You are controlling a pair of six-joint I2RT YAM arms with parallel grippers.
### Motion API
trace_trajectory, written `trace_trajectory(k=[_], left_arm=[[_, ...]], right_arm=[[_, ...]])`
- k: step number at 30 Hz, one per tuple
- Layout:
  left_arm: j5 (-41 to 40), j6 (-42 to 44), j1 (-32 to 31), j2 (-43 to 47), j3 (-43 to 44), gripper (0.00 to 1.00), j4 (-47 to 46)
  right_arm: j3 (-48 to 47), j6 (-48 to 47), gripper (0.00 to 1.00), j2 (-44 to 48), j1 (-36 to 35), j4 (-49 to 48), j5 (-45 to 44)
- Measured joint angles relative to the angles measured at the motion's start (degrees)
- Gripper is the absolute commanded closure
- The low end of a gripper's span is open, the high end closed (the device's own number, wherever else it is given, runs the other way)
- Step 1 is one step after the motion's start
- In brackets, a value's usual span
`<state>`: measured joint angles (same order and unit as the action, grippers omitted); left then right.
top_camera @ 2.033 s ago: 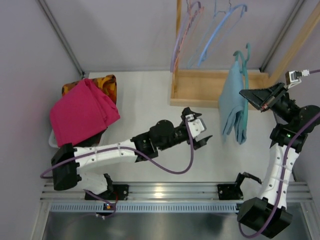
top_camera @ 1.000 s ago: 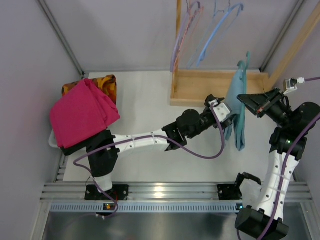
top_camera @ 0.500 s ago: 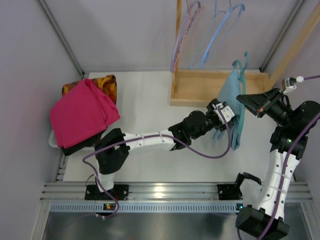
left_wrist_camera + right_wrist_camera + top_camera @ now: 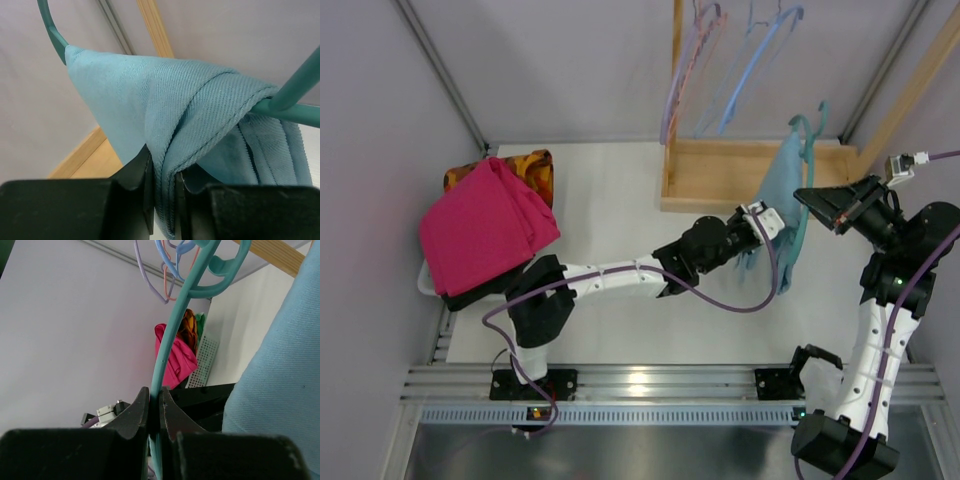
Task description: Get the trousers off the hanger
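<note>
The light blue-teal trousers (image 4: 782,195) hang folded over the teal-green hanger (image 4: 807,133) at the right, in front of the wooden rack. My left gripper (image 4: 760,232) is shut on a folded edge of the trousers (image 4: 165,150) just below the hanger bar (image 4: 295,107); the fabric is pinched between the black fingers (image 4: 145,200). My right gripper (image 4: 818,205) is shut on the hanger's thin arm (image 4: 167,347), with the trousers (image 4: 280,395) draping to its left.
A wooden rack (image 4: 720,175) stands at the back with a pink-lilac hanger (image 4: 685,70) and light blue hangers (image 4: 760,55). A magenta cloth (image 4: 485,225) lies over an orange-brown patterned cloth (image 4: 525,165) at the left. Grey walls close in both sides.
My left arm reached right to the trousers and its open jaws shut on the fabric's folded edge. The trousers have bunched slightly toward the left gripper. My right gripper keeps holding the hanger.
</note>
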<state>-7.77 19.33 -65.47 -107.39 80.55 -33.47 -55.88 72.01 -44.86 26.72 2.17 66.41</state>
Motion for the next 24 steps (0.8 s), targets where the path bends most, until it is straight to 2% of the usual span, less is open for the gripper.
trace_trajectory(k=[9, 18, 24], left_arm=[[-0.85, -1.11, 1.27, 1.33, 0.98, 1.0, 4.94], [-3.06, -6.64, 4.04, 3.78, 10.34, 1.0, 18.18], [-3.15, -10.34, 5.62, 7.26, 14.91, 1.0, 23.17]], right_arm=[[5.6, -3.21, 1.0, 0.44, 0.0, -1.4, -0.11], [9.55, -8.98, 1.0, -4.48, 0.85, -2.54, 1.22], [14.6, -11.34, 1.0, -7.76, 4.72, -4.11, 4.28]])
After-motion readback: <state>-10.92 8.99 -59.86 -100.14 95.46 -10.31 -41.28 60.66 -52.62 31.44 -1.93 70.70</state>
